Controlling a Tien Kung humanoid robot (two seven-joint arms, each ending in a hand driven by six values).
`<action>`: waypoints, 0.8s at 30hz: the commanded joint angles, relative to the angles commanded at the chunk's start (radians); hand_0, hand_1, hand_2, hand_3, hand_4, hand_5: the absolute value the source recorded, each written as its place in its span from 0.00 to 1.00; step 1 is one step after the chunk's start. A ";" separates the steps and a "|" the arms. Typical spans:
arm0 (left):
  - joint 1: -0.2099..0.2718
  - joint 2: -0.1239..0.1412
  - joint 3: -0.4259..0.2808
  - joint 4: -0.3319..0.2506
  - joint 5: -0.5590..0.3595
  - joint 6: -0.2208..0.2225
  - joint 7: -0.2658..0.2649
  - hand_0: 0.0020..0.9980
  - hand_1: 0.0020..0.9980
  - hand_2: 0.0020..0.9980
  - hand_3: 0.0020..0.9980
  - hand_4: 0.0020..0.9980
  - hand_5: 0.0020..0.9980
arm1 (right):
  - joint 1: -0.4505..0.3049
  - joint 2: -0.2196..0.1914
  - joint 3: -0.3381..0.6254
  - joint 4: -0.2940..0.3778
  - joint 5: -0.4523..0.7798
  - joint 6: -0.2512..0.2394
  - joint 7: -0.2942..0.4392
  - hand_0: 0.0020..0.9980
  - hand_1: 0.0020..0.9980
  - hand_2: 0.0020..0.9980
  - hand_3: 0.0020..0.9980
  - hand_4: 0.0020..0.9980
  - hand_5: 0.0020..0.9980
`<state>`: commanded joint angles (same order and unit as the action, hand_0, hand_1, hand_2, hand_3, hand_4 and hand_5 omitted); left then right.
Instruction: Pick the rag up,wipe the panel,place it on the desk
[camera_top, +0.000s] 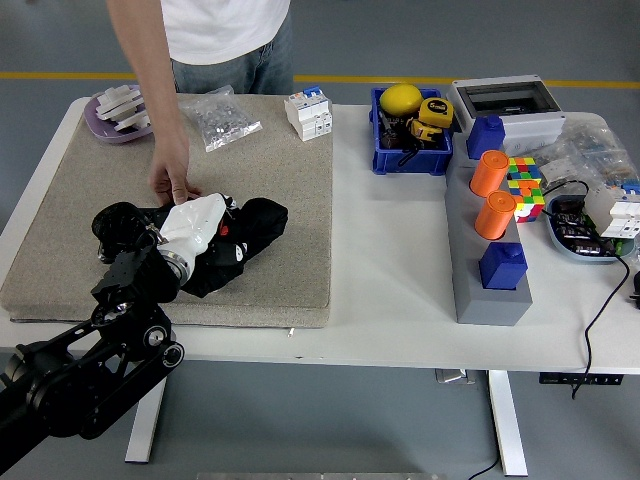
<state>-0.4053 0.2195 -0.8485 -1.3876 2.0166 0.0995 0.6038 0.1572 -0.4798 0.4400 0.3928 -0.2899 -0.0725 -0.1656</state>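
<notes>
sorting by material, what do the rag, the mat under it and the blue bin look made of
Rag: soft black cloth, going by its limp, crumpled folds. Mat: coarse beige felt or foam, with a speckled matte surface and thick edge; which one is unclear. Bin: rigid blue plastic, smooth with a slight sheen.
</notes>
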 joint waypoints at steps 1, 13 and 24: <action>0.001 0.001 -0.003 0.001 0.002 0.000 0.001 0.20 0.13 0.56 0.55 0.40 0.00 | 0.000 0.000 0.000 0.000 0.000 0.000 0.000 0.74 0.53 0.65 0.62 1.00 0.61; 0.026 0.017 -0.099 0.028 0.030 -0.001 0.003 0.20 0.13 0.56 0.55 0.40 0.00 | -0.002 0.001 0.004 0.000 -0.002 -0.001 0.000 0.74 0.53 0.65 0.62 1.00 0.61; 0.065 0.055 -0.195 0.043 0.073 -0.010 0.011 0.20 0.13 0.55 0.54 0.40 0.00 | -0.004 0.000 0.008 -0.001 -0.002 -0.001 0.000 0.74 0.53 0.65 0.62 1.00 0.61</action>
<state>-0.3404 0.2743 -1.0432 -1.3449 2.0892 0.0892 0.6150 0.1536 -0.4797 0.4477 0.3919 -0.2917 -0.0731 -0.1658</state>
